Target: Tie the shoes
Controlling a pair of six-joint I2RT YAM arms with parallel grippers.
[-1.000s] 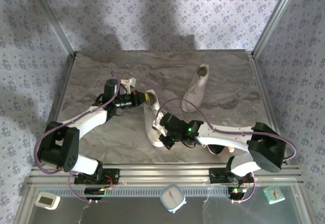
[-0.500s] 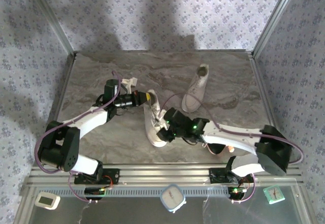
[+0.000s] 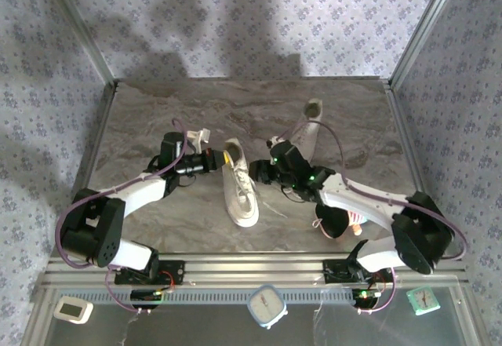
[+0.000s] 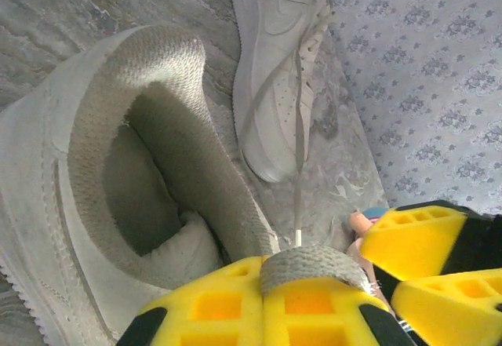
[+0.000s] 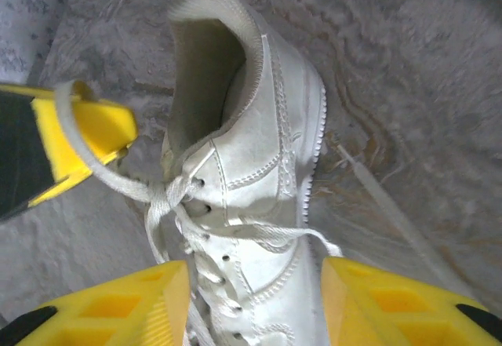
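Observation:
The near shoe [image 3: 240, 189] lies mid-table, toe toward me, its dark opening [image 4: 145, 177] wide in the left wrist view. My left gripper [image 3: 223, 158] is at its heel, shut on a loop of white lace [image 4: 314, 261]. That lace [image 5: 102, 175] runs taut to a knot [image 5: 169, 193] at the top eyelets. My right gripper [image 5: 255, 307] hovers open over the shoe [image 5: 271, 165], with one yellow finger [image 5: 133, 307] on each side and nothing held. Another lace strand [image 5: 306, 234] drapes over the shoe's side. The second shoe [image 3: 306, 132] lies farther back on the right.
A loose lace end [image 5: 384, 197] trails on the marble table [image 3: 157, 118] right of the near shoe. A small pink plush toy [image 3: 349, 222] sits under my right forearm. Metal frame posts and patterned walls [image 3: 251, 16] close in the table's sides and back.
My right gripper has opened, let go of the lace, and moved from beside the shoe's toe up toward its collar. The left gripper kept its grip in place.

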